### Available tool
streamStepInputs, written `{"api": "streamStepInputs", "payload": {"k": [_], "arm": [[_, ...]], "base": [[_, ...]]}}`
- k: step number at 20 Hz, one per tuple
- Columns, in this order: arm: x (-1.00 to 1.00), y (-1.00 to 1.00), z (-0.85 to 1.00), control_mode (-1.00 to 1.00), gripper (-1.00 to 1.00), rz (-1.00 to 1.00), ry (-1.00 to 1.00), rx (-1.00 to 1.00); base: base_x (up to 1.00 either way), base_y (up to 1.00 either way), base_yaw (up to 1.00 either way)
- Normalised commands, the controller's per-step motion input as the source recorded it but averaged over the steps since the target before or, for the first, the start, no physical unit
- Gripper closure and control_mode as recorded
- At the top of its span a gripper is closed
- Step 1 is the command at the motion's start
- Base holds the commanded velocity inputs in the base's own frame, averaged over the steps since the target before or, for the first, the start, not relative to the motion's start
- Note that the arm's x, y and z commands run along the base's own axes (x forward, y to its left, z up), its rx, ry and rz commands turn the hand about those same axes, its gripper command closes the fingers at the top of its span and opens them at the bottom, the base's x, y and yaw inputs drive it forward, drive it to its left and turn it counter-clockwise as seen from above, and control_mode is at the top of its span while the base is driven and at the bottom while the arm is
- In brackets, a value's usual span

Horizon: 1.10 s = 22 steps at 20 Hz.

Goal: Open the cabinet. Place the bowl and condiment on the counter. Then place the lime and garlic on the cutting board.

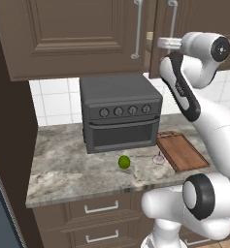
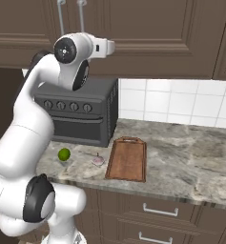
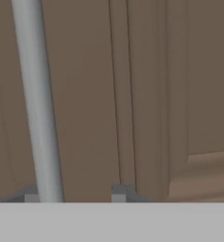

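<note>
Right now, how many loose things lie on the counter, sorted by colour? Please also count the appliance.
Green: 1, the lime
Pale whitish-pink: 1, the garlic
Reddish-brown: 1, the cutting board
Dark grey: 1, the toaster oven
Total: 4 on the counter

Base views flank counter (image 1: 77, 169); hand view hugs cabinet (image 3: 146, 94).

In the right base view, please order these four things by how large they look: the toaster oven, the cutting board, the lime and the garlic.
Largest to smallest:
1. toaster oven
2. cutting board
3. lime and garlic: both small and nearly alike; the lime looks slightly larger, but I would not rank them firmly.
</note>
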Motion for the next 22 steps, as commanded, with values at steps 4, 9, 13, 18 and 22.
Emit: {"api": "streamStepInputs", "payload": {"k": [4,9,13,18,22], "arm": [[-0.48,-0.71,0.44,-1.00,1.00,0.03,0.00,0.00],[-0.49,-0.75,0.42,-1.00,1.00,0.03,0.00,0.00],[-0.51,-0.76,0.43,-1.00,1.00,0.03,0.00,0.00],[-0.51,-0.78,0.42,-1.00,1.00,0.01,0.00,0.00],[-0.47,-0.82,0.40,-1.00,1.00,0.00,0.00,0.00]], "base": [[0.00,0.00,0.00],[0.00,0.00,0.00],[0.00,0.00,0.00],[0.00,0.00,0.00],[0.00,0.00,0.00]]}}
